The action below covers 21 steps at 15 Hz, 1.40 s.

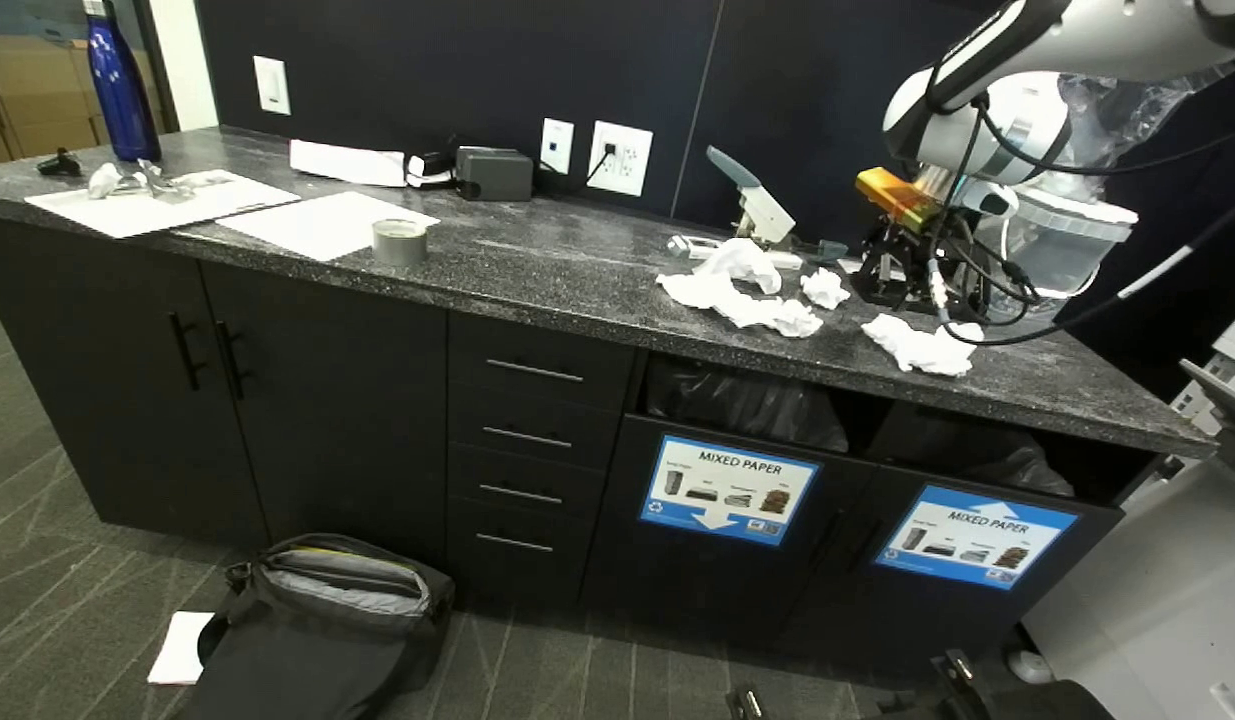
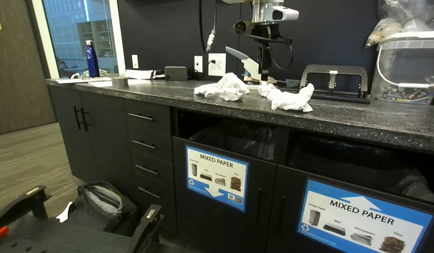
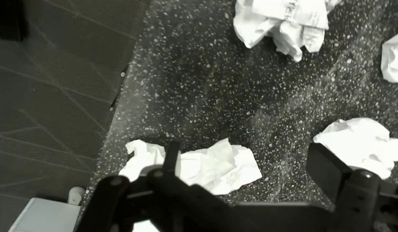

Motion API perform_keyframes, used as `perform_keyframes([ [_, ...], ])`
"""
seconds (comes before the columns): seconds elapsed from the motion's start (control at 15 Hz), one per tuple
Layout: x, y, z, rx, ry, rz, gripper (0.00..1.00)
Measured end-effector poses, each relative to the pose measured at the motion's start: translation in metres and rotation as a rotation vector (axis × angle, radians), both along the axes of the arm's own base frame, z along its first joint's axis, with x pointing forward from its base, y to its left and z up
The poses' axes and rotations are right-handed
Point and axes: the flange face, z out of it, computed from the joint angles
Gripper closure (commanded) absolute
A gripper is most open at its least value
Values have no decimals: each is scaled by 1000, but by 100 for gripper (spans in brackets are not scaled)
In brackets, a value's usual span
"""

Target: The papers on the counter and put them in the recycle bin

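Picking up a crumpled paper (image 3: 215,167) seemed my step; it lay below my spread, empty gripper (image 3: 247,161), next calling for centring, lowering, then pinching.

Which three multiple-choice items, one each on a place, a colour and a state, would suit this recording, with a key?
1. Where do the crumpled papers lie? A: in the drawers; B: on the counter; C: on the floor.
2. What colour is the bottle? A: red; B: green; C: blue.
3. How does the gripper stand? A: open; B: shut; C: clamped on the bottle.

1 B: both exterior views show them there.
2 C: plain in both exterior views.
3 A: its jaws stand apart in the wrist view.
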Motion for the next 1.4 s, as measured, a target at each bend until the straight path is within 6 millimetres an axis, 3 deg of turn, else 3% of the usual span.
perform_keyframes([
  [0.27, 18, -12, -8, 13, -31, -189, 0],
  [0.53, 24, -8, -13, 23, -9, -288, 0],
  [0.93, 18, -8, -14, 21, 47, -389, 0],
  [1.4, 4, -39, -33, 56, 79, -469, 0],
])
